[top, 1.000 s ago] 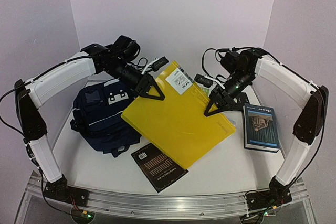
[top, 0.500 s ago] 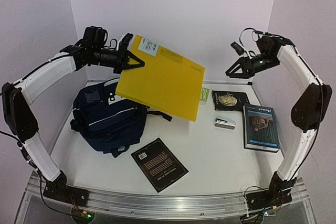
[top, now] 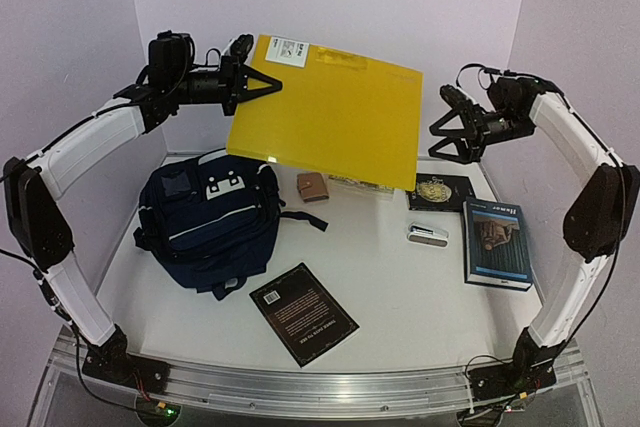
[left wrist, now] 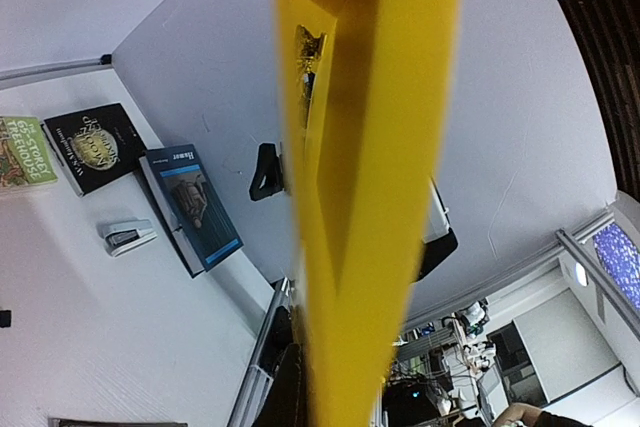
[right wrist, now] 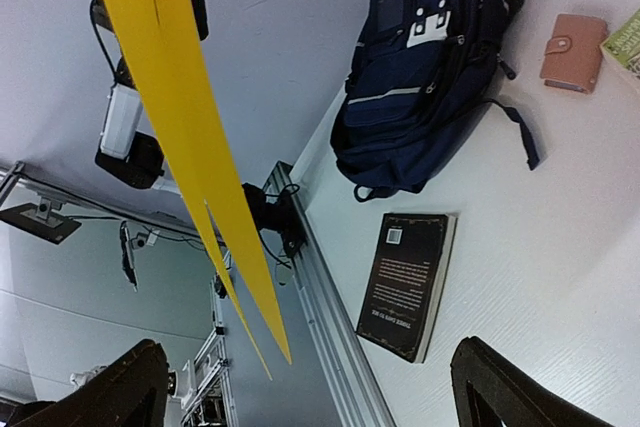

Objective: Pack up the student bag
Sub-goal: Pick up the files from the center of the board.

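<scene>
On the tabletop (top: 400, 287) nothing looks packed yet: the student bag (top: 207, 219) lies toward nine o'clock, and a black book (top: 303, 313), blue book (top: 496, 243), stapler (top: 428, 234) and wallet (top: 313, 187) lie outside it. The left claw (top: 262, 87) is clamped on a yellow folder (top: 330, 112) held aloft; the bag sits at its seven o'clock, well below. The right claw (top: 447, 137), jaws apart and empty, has the bag at eight o'clock, well apart.
</scene>
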Robot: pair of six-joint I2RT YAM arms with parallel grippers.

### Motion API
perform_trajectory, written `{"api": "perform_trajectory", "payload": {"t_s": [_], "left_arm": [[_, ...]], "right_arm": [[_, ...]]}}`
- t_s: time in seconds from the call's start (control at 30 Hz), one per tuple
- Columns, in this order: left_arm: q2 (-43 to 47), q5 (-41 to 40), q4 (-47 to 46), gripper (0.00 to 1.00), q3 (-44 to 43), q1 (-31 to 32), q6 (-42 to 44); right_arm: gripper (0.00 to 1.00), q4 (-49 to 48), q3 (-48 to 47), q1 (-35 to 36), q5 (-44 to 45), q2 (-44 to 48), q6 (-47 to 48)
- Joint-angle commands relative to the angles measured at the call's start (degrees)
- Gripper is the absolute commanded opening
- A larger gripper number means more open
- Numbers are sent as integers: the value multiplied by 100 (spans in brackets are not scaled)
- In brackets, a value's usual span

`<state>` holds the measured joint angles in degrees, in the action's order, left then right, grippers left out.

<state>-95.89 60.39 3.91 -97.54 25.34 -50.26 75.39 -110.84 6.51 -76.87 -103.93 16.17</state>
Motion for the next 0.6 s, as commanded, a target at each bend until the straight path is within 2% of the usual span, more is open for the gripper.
{"api": "perform_trajectory", "payload": {"t_s": [0.0,0.13,0.4,0.57], "left_arm": [[20,361,-1050,0,-98,-3,-585],[71,335,-1515,0,169,6,-898],[189,169,-1863,0,540,70,-1077],[281,59,-2159,0,884,76,-1274]], "right_arm": [[96,-275,71,215,-384,235,-259],[89,-499,-104,563,-372,189,-495],[54,-1421,-261,710,-245,13,-1639],[36,-1854,-288,711,-215,-15,-2208]]}}
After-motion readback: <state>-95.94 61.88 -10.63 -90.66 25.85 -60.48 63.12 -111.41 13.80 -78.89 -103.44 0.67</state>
